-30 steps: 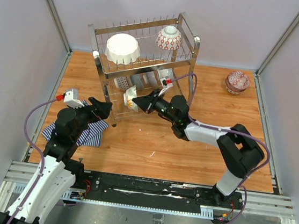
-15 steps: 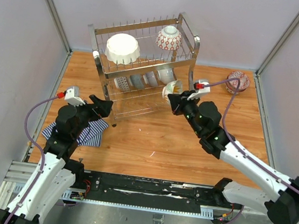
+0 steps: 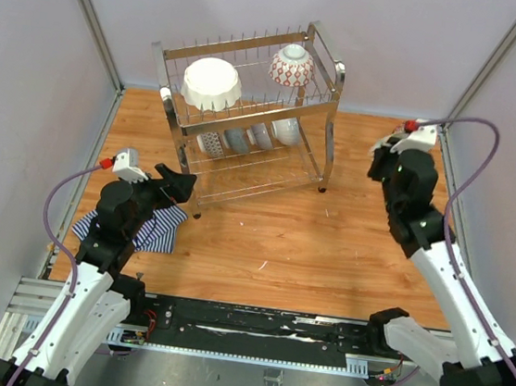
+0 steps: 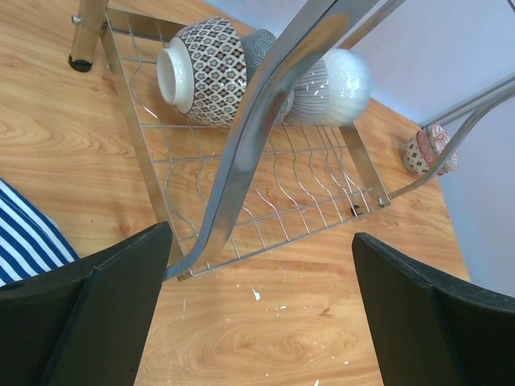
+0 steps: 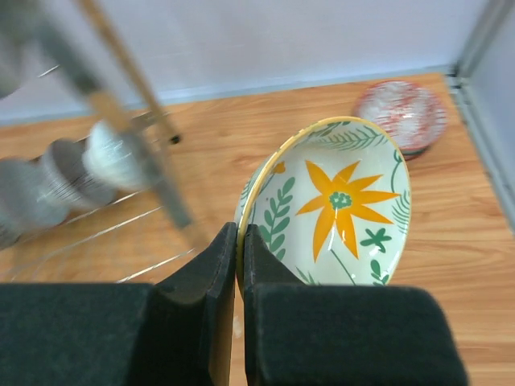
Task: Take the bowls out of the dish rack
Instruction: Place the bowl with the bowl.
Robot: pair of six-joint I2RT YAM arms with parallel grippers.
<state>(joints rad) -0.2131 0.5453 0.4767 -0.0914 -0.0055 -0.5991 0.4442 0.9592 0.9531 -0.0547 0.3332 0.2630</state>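
My right gripper (image 5: 240, 243) pinches the floral bowl (image 5: 342, 209) by its rim, away from the dish rack (image 3: 252, 118) and near the red bowl (image 5: 400, 115) already on the table, my left gripper (image 4: 261, 245) hangs open and empty, and two top-tier bowls (image 3: 212, 83) plus several small bowls (image 3: 263, 136) are left to unload.

The left arm (image 3: 92, 258) was folded low on the near left side, elbow bent. The left gripper (image 4: 259, 241) pointed forward and to the right, its two black fingers spread wide with nothing between them. The right arm (image 3: 445, 270) reached far along the right side, the right gripper (image 5: 240, 237) pinched tight on the rim of a floral bowl (image 5: 338, 209).
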